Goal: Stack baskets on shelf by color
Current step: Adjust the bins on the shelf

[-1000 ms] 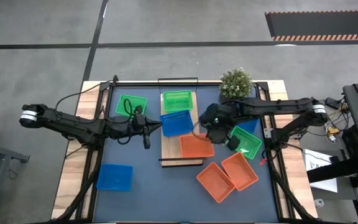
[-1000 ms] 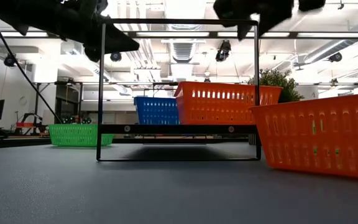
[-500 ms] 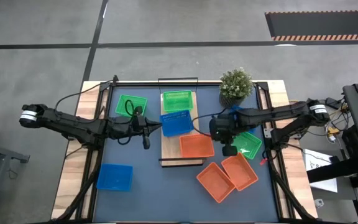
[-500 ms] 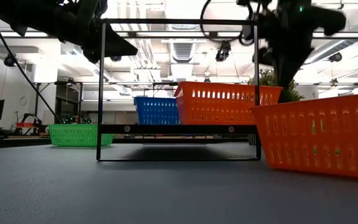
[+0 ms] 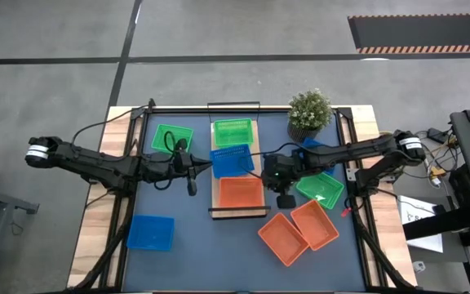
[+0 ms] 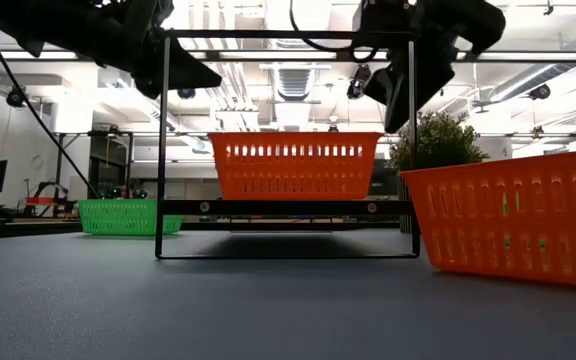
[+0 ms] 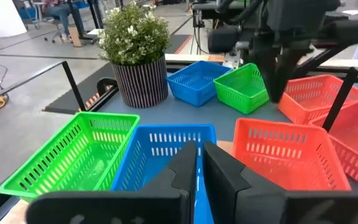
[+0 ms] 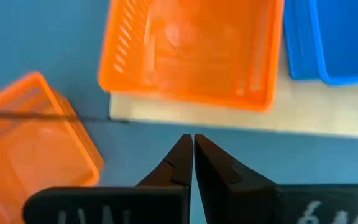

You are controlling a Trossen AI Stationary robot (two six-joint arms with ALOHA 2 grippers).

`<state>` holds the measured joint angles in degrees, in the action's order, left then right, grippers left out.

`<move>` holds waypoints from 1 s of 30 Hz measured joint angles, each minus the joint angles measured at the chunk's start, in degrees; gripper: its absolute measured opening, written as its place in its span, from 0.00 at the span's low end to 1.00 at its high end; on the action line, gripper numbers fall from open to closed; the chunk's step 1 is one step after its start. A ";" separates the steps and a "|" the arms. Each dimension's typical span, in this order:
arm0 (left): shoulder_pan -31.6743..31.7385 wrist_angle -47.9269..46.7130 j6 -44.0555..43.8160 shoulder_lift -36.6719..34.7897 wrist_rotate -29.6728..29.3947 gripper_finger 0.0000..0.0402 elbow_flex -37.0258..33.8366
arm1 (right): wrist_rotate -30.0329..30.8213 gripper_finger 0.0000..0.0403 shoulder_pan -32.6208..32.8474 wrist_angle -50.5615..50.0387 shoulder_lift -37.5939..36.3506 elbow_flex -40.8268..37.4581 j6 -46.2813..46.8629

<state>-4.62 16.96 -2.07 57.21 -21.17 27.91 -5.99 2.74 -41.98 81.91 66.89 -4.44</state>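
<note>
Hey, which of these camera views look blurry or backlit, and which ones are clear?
Right wrist view: soft, the orange basket on the shelf is smeared. Low view: bright ceiling lights leave both arms as dark silhouettes, the right gripper included. High view: evenly lit and clear. Left wrist view: baskets sharp, the left gripper up close is blurred.

orange basket (image 6: 295, 165) on shelf (image 6: 286, 208), dark arms above
</note>
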 joint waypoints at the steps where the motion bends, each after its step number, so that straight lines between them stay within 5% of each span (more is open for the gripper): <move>1: 0.00 -0.06 -0.01 0.00 0.00 0.03 -0.09 | 0.14 0.02 -0.02 -1.16 -0.02 0.29 -0.13; 17: 0.02 -15.48 -0.69 0.13 -0.04 0.03 -0.23 | 5.11 0.02 -0.28 7.61 -0.30 -4.76 0.83; 30: 0.30 -16.39 -0.57 1.40 -0.61 0.03 -0.33 | 11.52 0.02 -0.95 13.95 -3.07 -7.15 -4.16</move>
<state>-4.32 0.58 -2.63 58.61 -21.78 27.59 5.52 1.79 -28.03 78.84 59.75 -8.61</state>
